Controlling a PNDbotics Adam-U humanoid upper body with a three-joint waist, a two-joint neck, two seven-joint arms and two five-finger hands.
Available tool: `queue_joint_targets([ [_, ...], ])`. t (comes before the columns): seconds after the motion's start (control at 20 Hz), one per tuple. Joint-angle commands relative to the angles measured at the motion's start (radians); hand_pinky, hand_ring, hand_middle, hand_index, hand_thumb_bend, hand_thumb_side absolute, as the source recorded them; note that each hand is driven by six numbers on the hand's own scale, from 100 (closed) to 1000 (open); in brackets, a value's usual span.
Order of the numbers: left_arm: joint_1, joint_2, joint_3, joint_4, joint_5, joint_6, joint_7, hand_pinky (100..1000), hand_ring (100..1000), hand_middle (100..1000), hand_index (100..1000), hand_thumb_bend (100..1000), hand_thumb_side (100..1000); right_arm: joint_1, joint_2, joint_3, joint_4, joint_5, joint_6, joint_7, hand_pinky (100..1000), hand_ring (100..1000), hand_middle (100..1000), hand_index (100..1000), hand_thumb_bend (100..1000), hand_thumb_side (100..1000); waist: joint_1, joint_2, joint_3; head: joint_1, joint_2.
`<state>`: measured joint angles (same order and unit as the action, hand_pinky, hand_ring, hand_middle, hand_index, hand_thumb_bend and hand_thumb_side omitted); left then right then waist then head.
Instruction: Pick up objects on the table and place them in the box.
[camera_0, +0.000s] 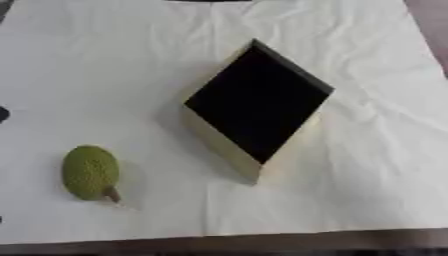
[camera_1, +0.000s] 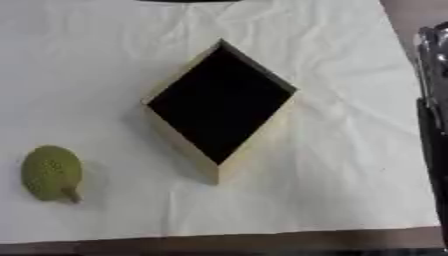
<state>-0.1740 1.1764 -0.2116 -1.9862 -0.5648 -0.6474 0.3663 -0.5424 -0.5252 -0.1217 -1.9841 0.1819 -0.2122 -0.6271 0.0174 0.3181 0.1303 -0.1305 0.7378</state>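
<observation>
Here: cream wooden box with black interior (camera_0: 258, 102) sits mid-frame, turned corner-on like diamond, on wrinkled white cloth (camera_0: 96, 65) covering table. Bumpy green oval fruit with short brown stem (camera_0: 90, 172) lies lower left, well apart from box, near cloth's front edge. Wide bare cloth upper left and lower right. Dark robot arm part (camera_1: 432, 115) runs down right edge of right eye view; hand state cannot tell. Left hand's fingertips just show at left edge of left eye view.
</observation>
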Motion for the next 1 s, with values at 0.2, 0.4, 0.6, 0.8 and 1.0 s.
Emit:
queue_joint_targets([
  [0.2, -0.004, 0.057, -0.042, -0.014, -0.095, 0.014, -0.016, 656, 700, 714, 898, 575, 523, -0.013, -0.034, 0.002, -0.016, 0.004, -0.001, 0.007, 815, 662, 636, 810, 330, 564, 0.008, -0.025, -0.002, 0.007, 0.010],
  [0.4, -0.021, 0.046, -0.079, -0.014, -0.115, 0.040, -0.072, 655, 702, 718, 903, 592, 507, -0.012, -0.031, 0.006, -0.016, 0.000, 0.000, 0.011, 815, 662, 635, 809, 331, 564, 0.009, -0.028, -0.007, 0.012, 0.012],
  [0.6, -0.065, 0.034, -0.094, -0.014, -0.096, 0.046, -0.119, 656, 704, 720, 902, 588, 508, -0.012, -0.031, 0.007, -0.016, -0.002, -0.001, 0.014, 815, 662, 635, 809, 331, 564, 0.010, -0.029, -0.008, 0.008, 0.007],
  [0.8, -0.104, 0.014, -0.101, -0.014, -0.066, 0.081, -0.152, 649, 697, 713, 896, 579, 510, -0.012, -0.030, 0.008, -0.016, -0.003, 0.000, 0.014, 815, 662, 634, 809, 331, 565, 0.009, -0.024, -0.009, -0.003, -0.001],
  [1.0, -0.141, -0.009, -0.106, -0.014, -0.068, 0.140, -0.197, 656, 707, 722, 900, 602, 505, -0.013, -0.030, 0.009, -0.016, -0.004, 0.001, 0.014, 816, 662, 633, 809, 332, 566, 0.006, -0.013, -0.012, -0.007, -0.009],
])
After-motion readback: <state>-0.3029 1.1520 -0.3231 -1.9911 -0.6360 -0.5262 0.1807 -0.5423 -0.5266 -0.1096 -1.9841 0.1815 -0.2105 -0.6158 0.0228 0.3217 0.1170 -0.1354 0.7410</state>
